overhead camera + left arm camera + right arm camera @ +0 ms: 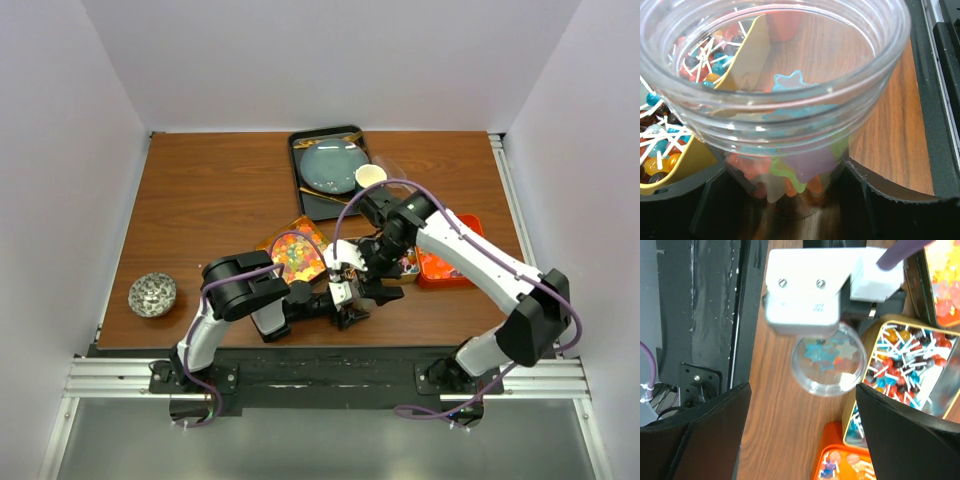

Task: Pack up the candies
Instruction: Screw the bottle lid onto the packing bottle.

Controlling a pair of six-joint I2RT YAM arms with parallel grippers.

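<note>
**Left gripper** (785, 212): clamped on the clear jar (829, 362), one finger on each side of the lower wall, below the threaded ridges. The mouth faces up. I cannot tell whether the base sits on the table (220, 200) or hangs just off it.

**Right gripper** (802, 437): fingers spread wide with nothing between them. It hovers above the jar, looking straight down into it.

**Candies, where they lie:**
- A few star-shaped gummies (822, 351) in blue, pale yellow, orange, green and lilac lie on the jar floor. The jar is far from full.
- Lollipops (905, 357) are heaped in the yellow tray (690, 161) just beside the jar, sticks crossing every way.
- More small pieces sit in the orange tray (445, 283) nearby, too blurred to name.

**Handling, my reckoning:**
- Gummies: they look soft and light, likely a little tacky. A gentle pinch across the flat of a star should do; a hard squeeze would deform it.
- Lollipops: hard round head, thin stiff stick, very light. The sticks are tangled, so pulling one may drag its neighbours. Better to take the stick close under the head, or the head itself, though a glossy ball may squirt from flat pads.
- Jar: thin, stiff, smooth plastic, light and slippery. The ridges above my fingers should stop it sliding down through them. Squeeze no harder than needed, since the wall may flex.
</note>
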